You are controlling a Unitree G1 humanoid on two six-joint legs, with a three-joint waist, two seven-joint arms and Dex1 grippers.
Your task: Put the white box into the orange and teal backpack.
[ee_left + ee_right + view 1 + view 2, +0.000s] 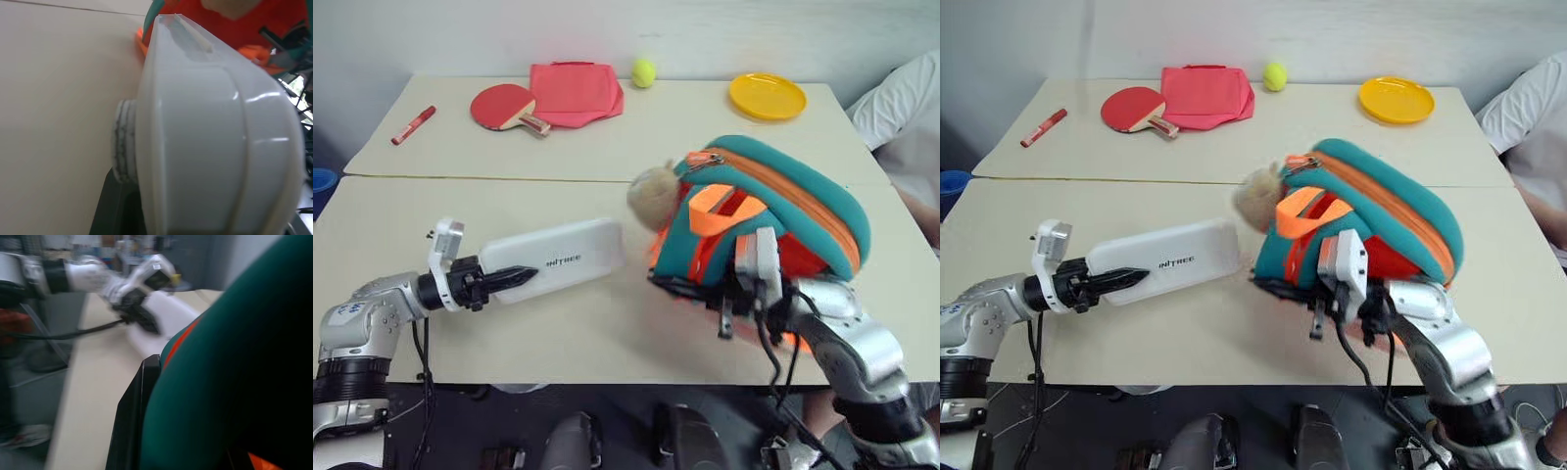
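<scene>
Two pale counters (607, 333) stood pushed together before a white wall, and the far one carried things outside the job: a red marker (413, 125), a red paddle (506, 106), a flat pink cloth bag (576, 93), a yellow-green ball (643, 71) and a yellow plate (767, 96); a person in a white sleeve (906, 108) sat at the right edge. On the near counter the left pincer (514, 279) was clamped on one end of the white box (558, 258), holding it roughly level with its free end aimed at the backpack (773, 211) and stopping just short of the tan plush toy (653, 196) on the front. The right pincer (1278, 286) was closed on the lower edge of the backpack, which was tipped up off the counter with its teal top and orange zip line (793, 191) turned up and away. By my reading, both things were in hand but the main step was not done: the box was wholly outside the backpack. The zip looked closed or nearly so, though whether a gap was open I could not tell. What remained, I judged, was finding or making an opening, lining the box's free end up with it, sliding it inside and letting go.
</scene>
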